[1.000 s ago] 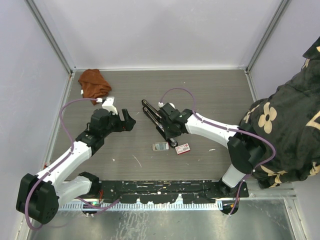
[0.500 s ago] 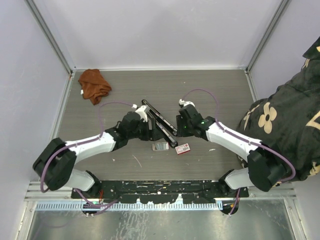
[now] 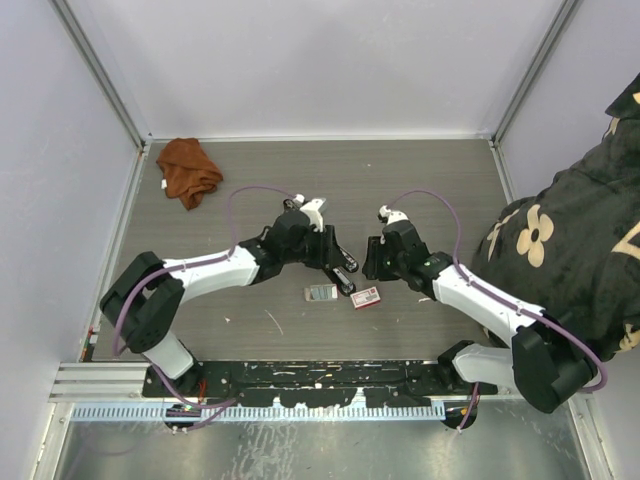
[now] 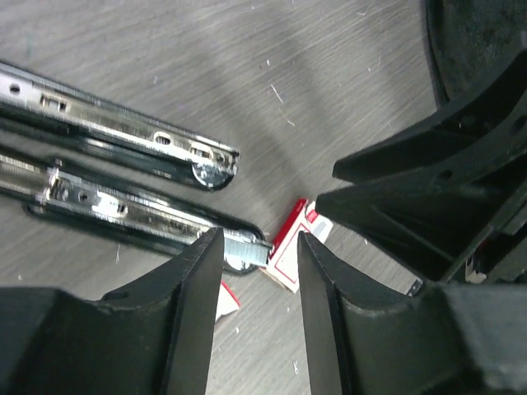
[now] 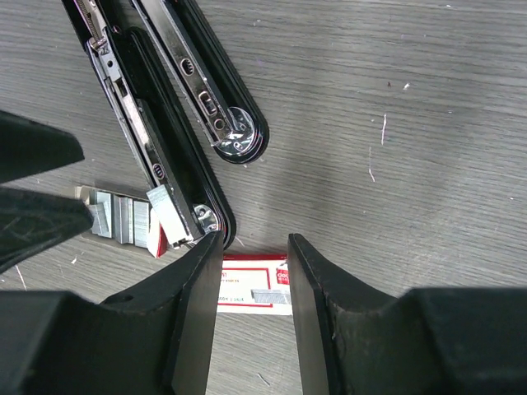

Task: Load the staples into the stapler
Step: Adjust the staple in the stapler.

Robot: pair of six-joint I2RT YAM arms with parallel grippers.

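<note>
Opened stapler [image 5: 156, 140] flat on grey table [image 3: 450, 190]; left gripper [image 4: 258, 239] fingers apart, held above its magazine tip; right gripper [image 5: 254, 243] fingers apart above red-and-white staple box [image 5: 255, 294], staples [image 5: 123, 218] in tray alongside

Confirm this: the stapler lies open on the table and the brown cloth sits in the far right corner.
Wrong corner. The stapler lies open on the table, but the brown cloth sits in the far left corner, as the top external view shows.
</note>
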